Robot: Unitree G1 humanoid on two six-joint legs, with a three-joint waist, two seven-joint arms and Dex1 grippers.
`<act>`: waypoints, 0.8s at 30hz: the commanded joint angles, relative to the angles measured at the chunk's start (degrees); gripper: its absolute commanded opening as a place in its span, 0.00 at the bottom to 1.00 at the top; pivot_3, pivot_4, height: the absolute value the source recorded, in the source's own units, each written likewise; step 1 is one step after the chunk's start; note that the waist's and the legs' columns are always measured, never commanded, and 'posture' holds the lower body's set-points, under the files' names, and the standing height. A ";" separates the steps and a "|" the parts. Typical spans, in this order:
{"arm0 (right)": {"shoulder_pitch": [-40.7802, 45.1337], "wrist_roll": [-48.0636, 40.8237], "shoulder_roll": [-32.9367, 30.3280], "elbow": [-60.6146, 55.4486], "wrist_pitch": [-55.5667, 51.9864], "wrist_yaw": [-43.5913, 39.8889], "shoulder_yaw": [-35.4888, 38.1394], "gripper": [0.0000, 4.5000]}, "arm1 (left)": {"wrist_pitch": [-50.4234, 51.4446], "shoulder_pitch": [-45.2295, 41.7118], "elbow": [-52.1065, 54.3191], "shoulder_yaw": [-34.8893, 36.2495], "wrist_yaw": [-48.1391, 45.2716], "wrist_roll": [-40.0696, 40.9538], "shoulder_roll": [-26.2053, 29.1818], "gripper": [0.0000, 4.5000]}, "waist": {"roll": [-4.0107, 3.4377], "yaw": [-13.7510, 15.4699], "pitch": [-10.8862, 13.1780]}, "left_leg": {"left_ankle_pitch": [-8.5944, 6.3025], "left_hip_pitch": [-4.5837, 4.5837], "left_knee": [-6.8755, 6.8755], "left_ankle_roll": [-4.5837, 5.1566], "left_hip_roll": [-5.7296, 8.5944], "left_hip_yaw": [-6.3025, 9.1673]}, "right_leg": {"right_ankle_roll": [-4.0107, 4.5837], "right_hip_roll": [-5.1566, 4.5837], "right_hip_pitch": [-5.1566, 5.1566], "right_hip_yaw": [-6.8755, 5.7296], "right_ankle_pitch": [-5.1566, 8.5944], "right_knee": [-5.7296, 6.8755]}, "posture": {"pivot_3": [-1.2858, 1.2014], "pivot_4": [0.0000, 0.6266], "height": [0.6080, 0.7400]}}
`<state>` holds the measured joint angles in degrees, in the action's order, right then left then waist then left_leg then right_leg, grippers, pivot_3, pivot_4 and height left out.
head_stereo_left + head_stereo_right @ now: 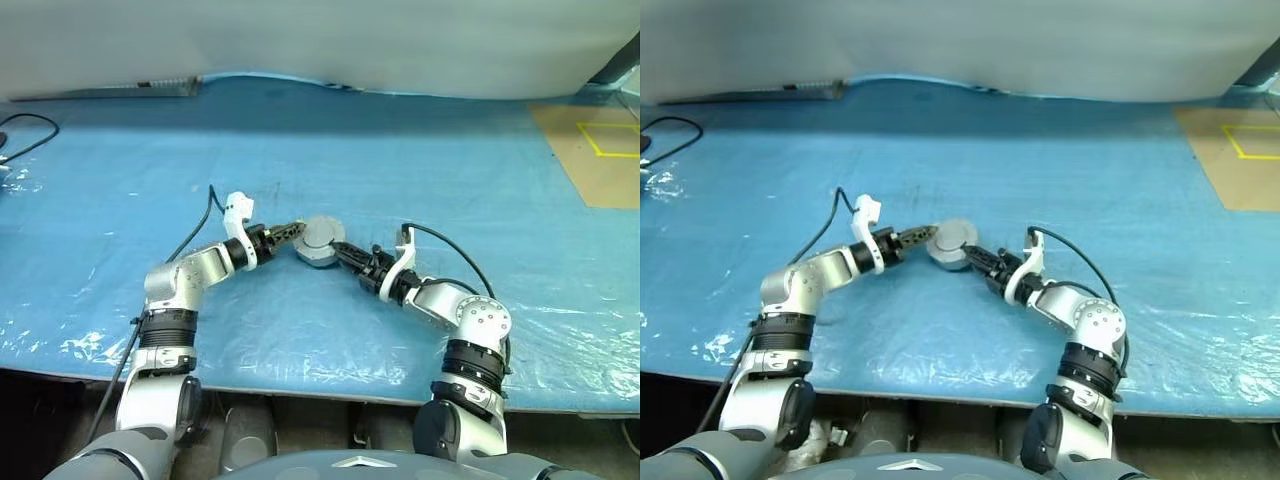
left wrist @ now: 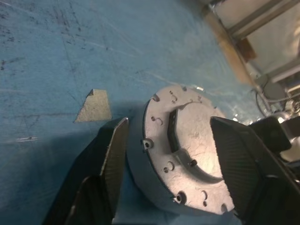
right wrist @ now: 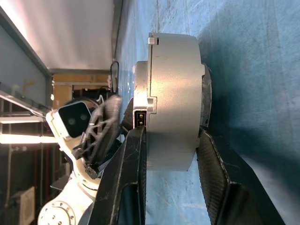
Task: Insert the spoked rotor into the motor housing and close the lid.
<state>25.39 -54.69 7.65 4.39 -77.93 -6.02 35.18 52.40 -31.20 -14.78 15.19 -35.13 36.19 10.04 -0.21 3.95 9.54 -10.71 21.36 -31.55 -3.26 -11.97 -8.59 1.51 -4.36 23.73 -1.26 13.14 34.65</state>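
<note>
The motor housing [image 1: 322, 240], a squat round grey puck, sits tilted between both grippers at the middle of the blue-covered table [image 1: 420, 150]. My right gripper [image 3: 171, 131] is shut on it, one finger on each flat face of the housing [image 3: 173, 70]. My left gripper [image 2: 169, 123] reaches in from the other side and is open. Its fingers [image 2: 112, 154] stand apart on either side of the housing [image 2: 187, 140], whose grey face shows screw holes and a slot. The spoked rotor and the lid are hidden. I cannot tell whether the housing touches the table.
A black cable [image 1: 25, 130] lies at the far left. A brown board with yellow tape [image 1: 595, 150] covers the far right corner. A pale wall [image 1: 320, 40] runs along the back. A small light tear [image 2: 93, 107] marks the blue cover near the housing.
</note>
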 commanded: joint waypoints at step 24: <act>7.18 -21.47 3.03 0.14 2.92 11.19 -6.49 0.25 | 5.68 5.01 2.56 16.20 18.71 30.93 -14.59 1.00 | 0.03 0.31 0.03 | 0.00 0.48 -0.03 -0.01 0.07 0.12 | -0.29 0.02 0.34 -0.04 -0.18 0.03 | 0.52 0.24 1.00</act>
<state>29.79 -70.85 8.09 6.10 -75.19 5.62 30.21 58.56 -25.09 -11.98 32.59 -15.76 65.46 -3.91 -0.19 4.26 9.58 -10.71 21.84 -31.59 -3.27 -11.90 -8.47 1.20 -4.35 24.07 -1.30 12.95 34.68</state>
